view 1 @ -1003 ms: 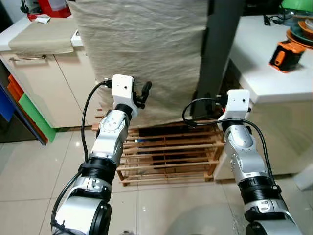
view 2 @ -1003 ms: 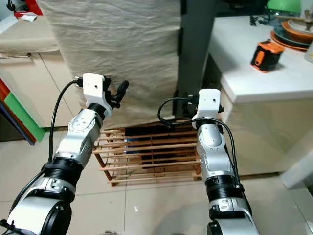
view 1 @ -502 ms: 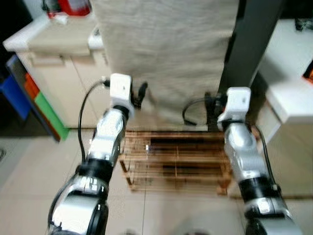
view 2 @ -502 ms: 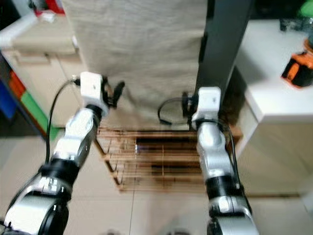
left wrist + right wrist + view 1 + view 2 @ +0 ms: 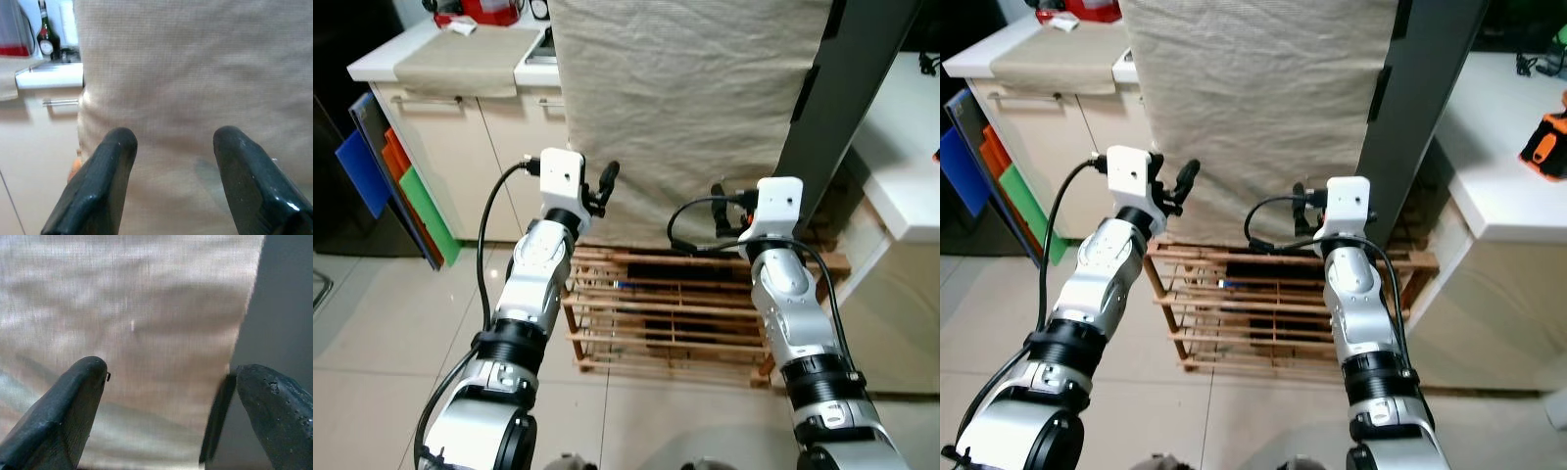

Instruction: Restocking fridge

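Straight ahead stood the fridge (image 5: 862, 88), a tall dark grey slab with its long axis vertical, its front draped in a beige cloth (image 5: 685, 108) of coarse, wrinkled weave that hung down to just above a wooden rack (image 5: 675, 313). The rack was low, built of thin slats in tiers, sitting on glossy pale floor tiles (image 5: 372, 372).

Left gripper (image 5: 168, 161) was raised in front of the cloth's left part, fingers spread apart, holding nothing. Right gripper (image 5: 171, 401) was raised near the cloth's right edge, where cloth meets dark fridge side; fingers wide apart, also empty. Both wore white wrist housings with black cables looping off them.

To the left was a cream cabinet (image 5: 440, 166) with a metal bar handle and a white top carrying a beige mat (image 5: 465, 49). Blue, orange and green flat boards (image 5: 396, 186) leaned beside it. To the right was a white counter (image 5: 1518, 147) with an orange-and-black box-shaped item (image 5: 1544, 142) in the right eye view.

Left wrist view added a dark green bottle (image 5: 45, 34) on the cabinet top, blurred. Right wrist view showed a dark vertical handle (image 5: 217, 418) at the cloth's edge.
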Controlling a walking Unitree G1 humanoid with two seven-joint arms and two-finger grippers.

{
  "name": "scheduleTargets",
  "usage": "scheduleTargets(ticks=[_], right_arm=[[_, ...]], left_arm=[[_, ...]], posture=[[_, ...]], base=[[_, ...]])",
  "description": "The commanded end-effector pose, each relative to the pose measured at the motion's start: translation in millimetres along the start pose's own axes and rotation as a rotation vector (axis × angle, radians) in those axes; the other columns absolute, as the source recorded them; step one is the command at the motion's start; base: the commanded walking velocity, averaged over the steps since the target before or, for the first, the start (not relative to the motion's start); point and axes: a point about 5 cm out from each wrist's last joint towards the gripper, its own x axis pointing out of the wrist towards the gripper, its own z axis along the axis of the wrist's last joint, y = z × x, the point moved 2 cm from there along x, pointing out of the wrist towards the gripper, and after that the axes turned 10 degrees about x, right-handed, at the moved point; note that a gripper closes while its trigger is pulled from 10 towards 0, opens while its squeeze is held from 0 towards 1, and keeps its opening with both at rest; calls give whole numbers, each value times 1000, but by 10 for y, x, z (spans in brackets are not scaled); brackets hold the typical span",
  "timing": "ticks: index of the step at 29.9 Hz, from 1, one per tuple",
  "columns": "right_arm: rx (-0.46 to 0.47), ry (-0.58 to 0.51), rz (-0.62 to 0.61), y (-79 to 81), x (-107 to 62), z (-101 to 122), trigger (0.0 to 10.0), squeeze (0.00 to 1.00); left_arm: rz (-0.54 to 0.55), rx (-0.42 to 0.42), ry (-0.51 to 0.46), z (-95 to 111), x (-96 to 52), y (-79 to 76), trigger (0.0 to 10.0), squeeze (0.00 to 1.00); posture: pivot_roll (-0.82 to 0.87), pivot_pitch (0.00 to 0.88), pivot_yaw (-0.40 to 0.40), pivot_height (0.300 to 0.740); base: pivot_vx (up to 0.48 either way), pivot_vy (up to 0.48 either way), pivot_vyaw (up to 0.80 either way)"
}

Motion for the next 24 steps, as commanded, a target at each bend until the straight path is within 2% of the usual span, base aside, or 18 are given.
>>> scheduleTargets(ticks=[1, 11, 14, 16, 17, 20, 24], right_arm=[[9, -9, -12, -13, -1, 36, 10000, 0], [16, -8, -11, -52, -37, 34, 10000, 0], [11, -20, 0, -55, -56, 58, 10000, 0], [2, -37, 2, -59, -69, 79, 10000, 0], [-6, -42, -6, -74, -82, 81, 10000, 0], [-7, -41, -18, -109, -111, 70, 10000, 0], [-18, -27, -58, -223, -189, 14, 10000, 0]], left_arm=[[17, -19, 15, -32, -24, 30, 10000, 0], [0, -64, 30, -104, -89, -41, 10000, 0], [-39, -92, 35, -135, -126, -96, 10000, 0], [-55, -84, 37, -150, -144, -121, 10000, 0], [-102, -57, 46, -210, -195, -148, 10000, 0], [-125, -52, 103, -398, -316, -95, 10000, 0], [-111, -93, 157, -564, -453, -15, 10000, 0]], posture=[[-100, 0, 61, 740], [-109, 0, 57, 740], [-110, 0, 56, 740], [-111, 0, 55, 740], [-113, 0, 55, 740], [-119, 0, 53, 740], [-117, 0, 44, 740]], base=[[0, 0, 0], [0, 0, 0], [0, 0, -781], [0, 0, -781], [0, 0, -781], [0, 0, -781], [0, 0, -781]])
